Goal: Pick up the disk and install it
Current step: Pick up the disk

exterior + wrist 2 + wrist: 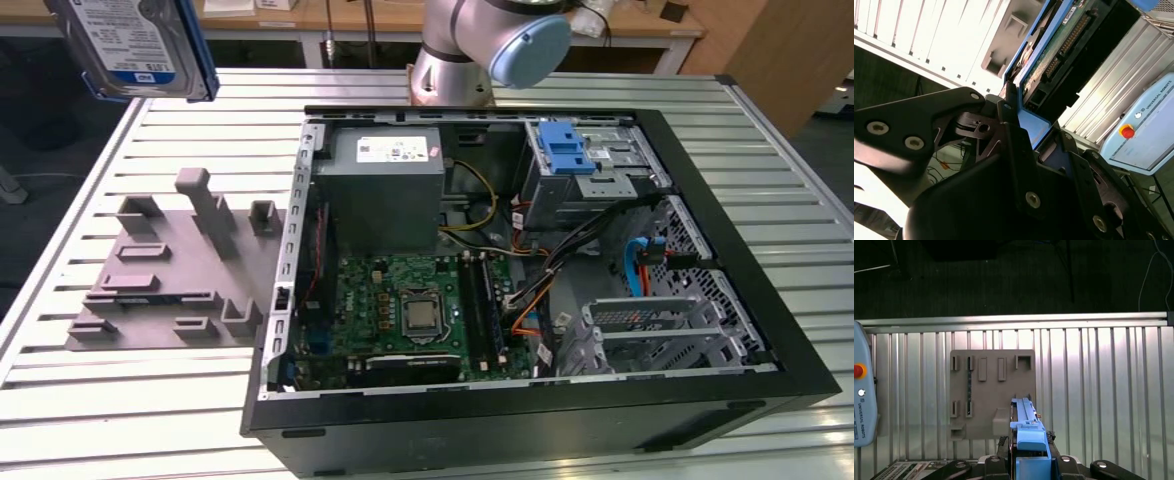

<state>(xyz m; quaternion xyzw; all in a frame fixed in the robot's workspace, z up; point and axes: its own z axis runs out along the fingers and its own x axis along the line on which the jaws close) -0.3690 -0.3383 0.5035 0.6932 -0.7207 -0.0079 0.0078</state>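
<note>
The disk (pixel 134 45), a silver drive with a white-and-blue label in a blue carrier, hangs upright high above the table's far corner at the exterior view's left. In the second wrist view my gripper (pixel 1026 117) is shut on the carrier's blue end, and the disk (pixel 1064 45) shows its green circuit board. In the first wrist view the disk (pixel 1026 427) is seen edge-on, rising from between the black fingers of my gripper (pixel 1029 452), above the grey fixture plate (pixel 991 390).
The open computer case (pixel 747 330) lies on the slatted metal table (pixel 134 430), with a grey power supply (pixel 387 190), motherboard (pixel 407 315) and blue-latched drive cage (pixel 577 150) inside. The grey fixture plate (pixel 167 270) sits beside the case. The arm's base (pixel 461 60) stands behind it. A teach pendant (pixel 861 400) lies nearby.
</note>
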